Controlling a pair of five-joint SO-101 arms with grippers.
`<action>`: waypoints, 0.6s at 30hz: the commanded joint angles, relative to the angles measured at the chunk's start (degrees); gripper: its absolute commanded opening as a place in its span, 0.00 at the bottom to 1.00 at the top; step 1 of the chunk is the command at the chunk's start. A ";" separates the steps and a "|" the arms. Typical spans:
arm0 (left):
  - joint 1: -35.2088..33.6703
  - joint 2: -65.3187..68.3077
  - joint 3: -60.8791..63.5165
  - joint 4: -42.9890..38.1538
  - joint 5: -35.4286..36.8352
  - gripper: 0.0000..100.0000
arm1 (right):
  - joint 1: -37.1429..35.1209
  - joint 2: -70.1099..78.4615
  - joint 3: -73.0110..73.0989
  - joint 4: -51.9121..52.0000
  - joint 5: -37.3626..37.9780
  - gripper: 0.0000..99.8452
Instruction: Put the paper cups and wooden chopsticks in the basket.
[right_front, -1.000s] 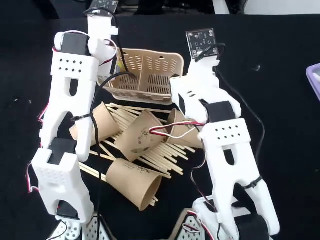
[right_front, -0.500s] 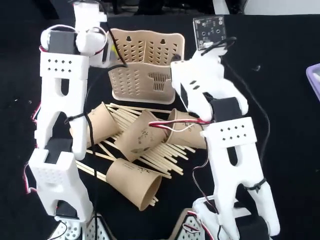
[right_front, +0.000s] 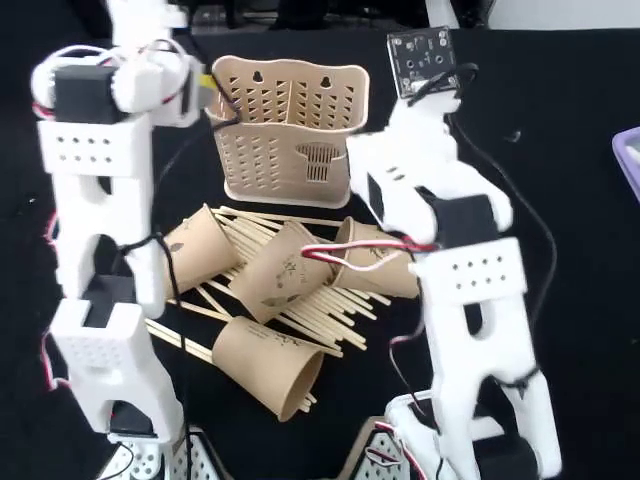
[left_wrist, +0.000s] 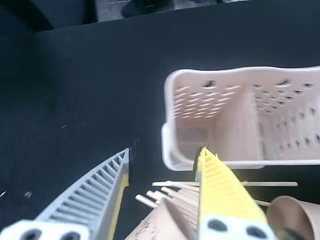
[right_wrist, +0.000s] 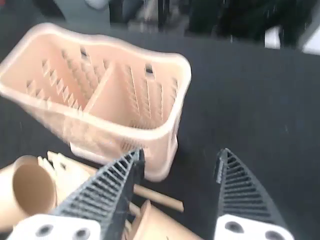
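Setting: robotics lab bench. Evidence — table (right_front: 570, 200) draped in black cloth; white printed left arm (right_front: 95, 190) and right arm (right_front: 470, 290) mounted side by side; exposed wiring (right_front: 350, 258); bare camera board (right_front: 425, 62) on wrist. Purple container (right_front: 630, 160) — right edge.

White arms (right_front: 85, 150), blk servos (right_front: 85, 95), red/wht cables (right_front: 350, 258); L end effector (left_wrist: 165, 150) yellow/grey.

A purple object (right_front: 630, 160) lies at the black table's (right_front: 570, 100) edge.

I work at a table (right_front: 570, 110) covered in black cloth, flecked with pale specks. A purple thing (right_front: 630, 160) juts in at its right edge. Beyond the far right corner, a bright white surface (right_front: 560, 12) catches light.
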 joint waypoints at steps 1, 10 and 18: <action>-3.91 -8.18 4.88 0.44 -0.44 0.22 | 1.05 -6.29 -3.12 6.24 0.62 0.24; -9.80 -34.46 50.24 -4.31 -0.70 0.22 | 0.88 -18.07 15.87 5.45 4.13 0.24; -12.53 -54.86 96.92 -27.43 -0.35 0.22 | 0.70 -19.30 35.47 -11.96 3.25 0.24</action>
